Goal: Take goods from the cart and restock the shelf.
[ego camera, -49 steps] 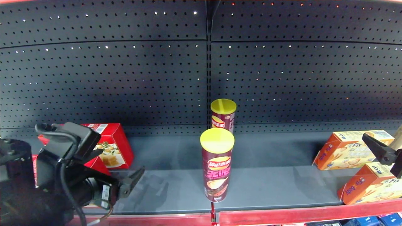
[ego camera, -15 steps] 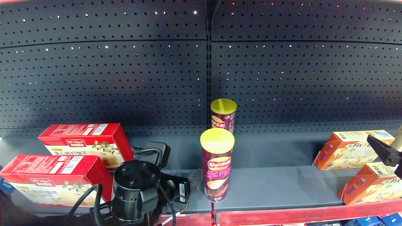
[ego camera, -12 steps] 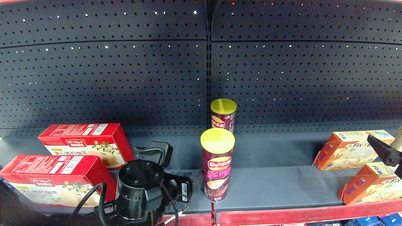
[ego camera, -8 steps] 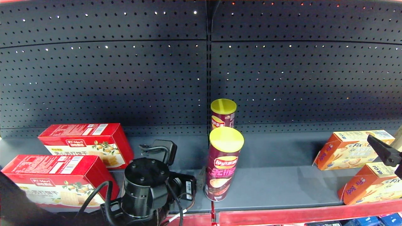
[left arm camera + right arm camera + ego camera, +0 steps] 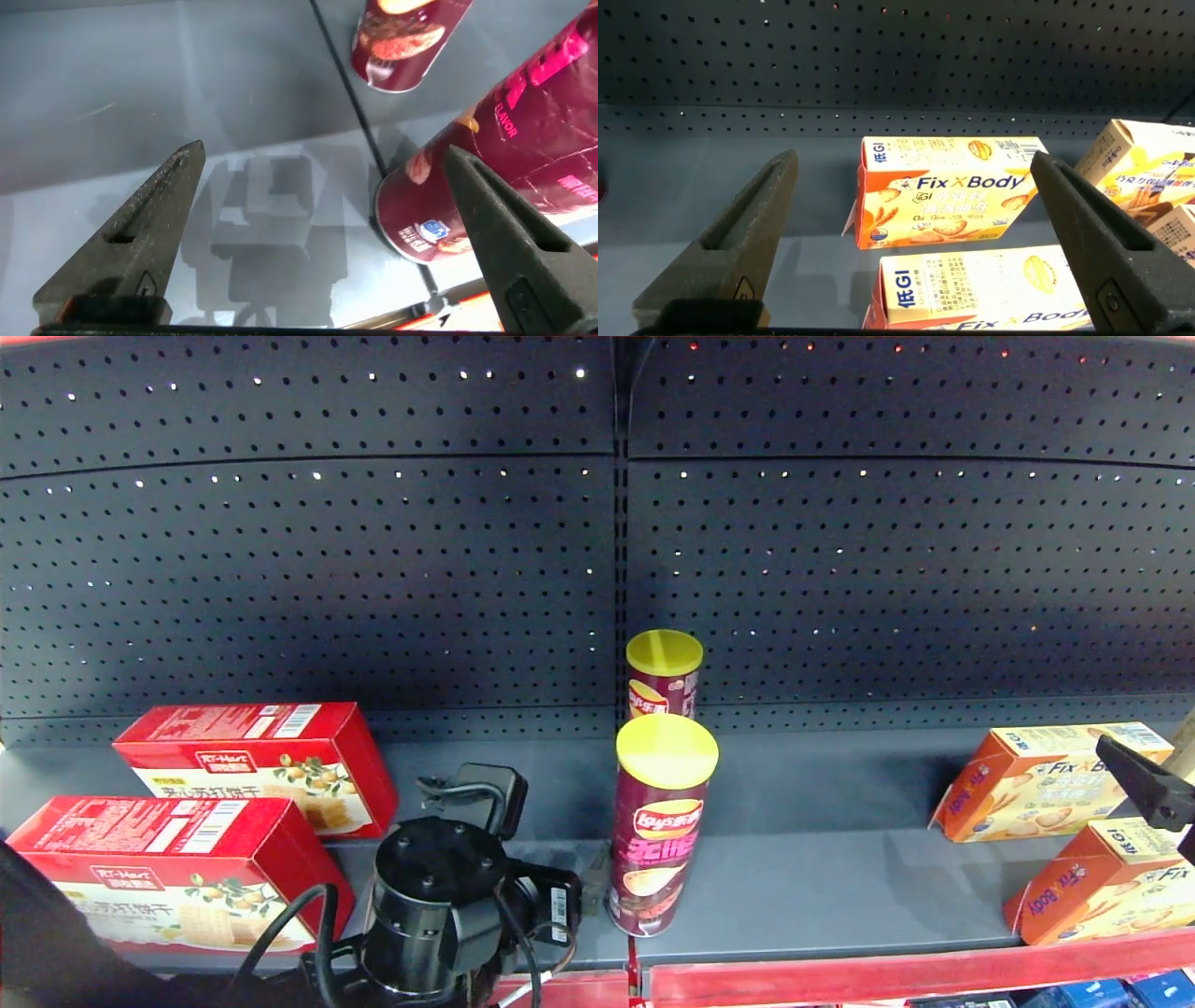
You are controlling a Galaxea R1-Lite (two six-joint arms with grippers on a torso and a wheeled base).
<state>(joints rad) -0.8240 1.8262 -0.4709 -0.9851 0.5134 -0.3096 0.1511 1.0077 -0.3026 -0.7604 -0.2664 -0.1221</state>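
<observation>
Purple-red front can [image 5: 661, 831] w/ yellow lid stands near the front edge of the shelf [image 5: 822, 887], top tipped a bit to the right. L gripper [image 5: 322, 154] sits low, just left of the front can, spread wide w/ nothing between the tips. Head view gives the wrist's round back. L wrist view gives both tips, and one finger [image 5: 495, 243] right by the can's bottom; can't tell if touching. Front red box [image 5: 168, 859] lies well left of the can, front orange box [image 5: 1102, 887] well right. R gripper [image 5: 913, 161] hangs far right of the can, spread too, holding nothing. R wrist view shows it facing the back orange box [image 5: 948, 201]. Back can [image 5: 664, 683] stands upright just behind the front can. Back red box [image 5: 252, 761] lies left and behind. Holed wall [image 5: 373, 569] is farthest back.
</observation>
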